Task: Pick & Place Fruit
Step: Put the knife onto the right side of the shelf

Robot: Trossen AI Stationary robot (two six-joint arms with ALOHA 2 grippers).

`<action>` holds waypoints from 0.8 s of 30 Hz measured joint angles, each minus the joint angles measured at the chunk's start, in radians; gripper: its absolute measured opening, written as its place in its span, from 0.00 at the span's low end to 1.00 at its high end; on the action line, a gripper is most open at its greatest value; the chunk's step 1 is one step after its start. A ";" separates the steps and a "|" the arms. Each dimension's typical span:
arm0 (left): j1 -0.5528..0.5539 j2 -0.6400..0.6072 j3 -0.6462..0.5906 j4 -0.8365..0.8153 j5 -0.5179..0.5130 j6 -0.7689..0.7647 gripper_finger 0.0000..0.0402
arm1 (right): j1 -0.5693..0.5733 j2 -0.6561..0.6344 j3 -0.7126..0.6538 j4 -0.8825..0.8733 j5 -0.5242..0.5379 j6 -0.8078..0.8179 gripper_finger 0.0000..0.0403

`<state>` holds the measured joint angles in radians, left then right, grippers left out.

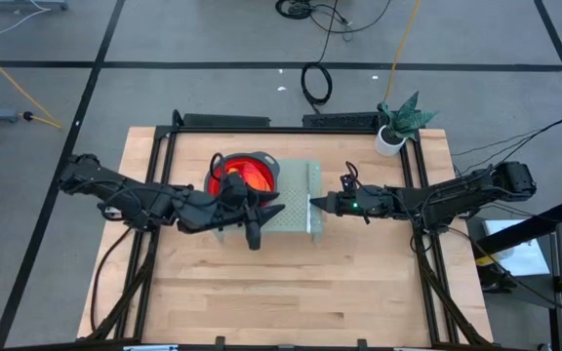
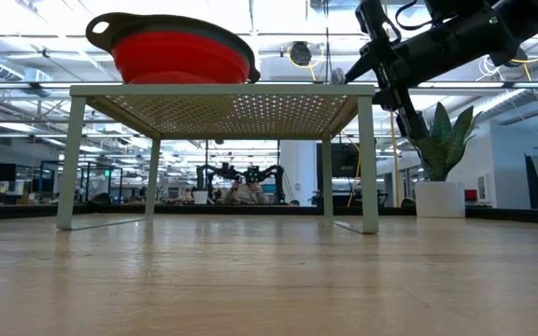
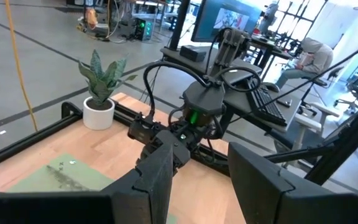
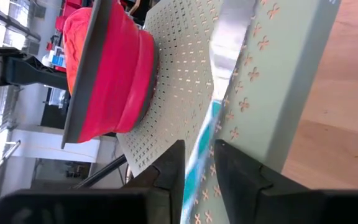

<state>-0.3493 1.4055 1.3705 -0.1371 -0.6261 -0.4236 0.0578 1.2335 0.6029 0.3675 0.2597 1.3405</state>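
Observation:
A pale green perforated stand [image 1: 296, 200] occupies the table's middle, and a red bowl with a grey rim [image 1: 242, 174] sits on its far left part. A slim silver knife [image 4: 229, 43] lies flat along the stand's right edge. My right gripper [image 4: 197, 152] comes level from the table's right. It is open a little, with one finger on either side of the knife's teal handle [image 4: 199, 155]. My left gripper [image 1: 257, 229] hovers open over the stand's near left corner with nothing between its fingers [image 3: 160, 168]. No fruit can be made out in any view.
A potted plant [image 1: 398, 125] stands at the table's far right corner. The stand's legs [image 2: 370, 159] rest on the wooden top, with open room beneath the shelf. Bare wood runs along the table's near half [image 1: 281, 292].

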 joint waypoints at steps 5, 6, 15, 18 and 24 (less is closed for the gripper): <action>-0.008 0.000 0.000 0.000 0.000 0.000 0.38 | 0.000 0.000 0.000 -0.006 -0.004 -0.022 0.18; -0.011 0.000 0.000 0.000 0.000 0.001 0.38 | 0.000 0.000 0.000 -0.006 -0.006 -0.025 0.17; -0.016 0.000 0.000 0.000 0.000 0.001 0.38 | 0.001 -0.013 -0.001 0.014 -0.033 -0.099 0.11; -0.016 0.000 0.000 0.000 0.000 0.010 0.38 | 0.003 -0.015 -0.001 0.064 -0.056 -0.158 0.09; -0.016 0.000 0.000 0.000 -0.003 0.023 0.38 | 0.016 -0.017 0.005 0.107 -0.055 -0.260 0.03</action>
<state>-0.3653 1.4055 1.3701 -0.1375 -0.6288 -0.4007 0.0742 1.2163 0.6084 0.4748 0.2045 1.0808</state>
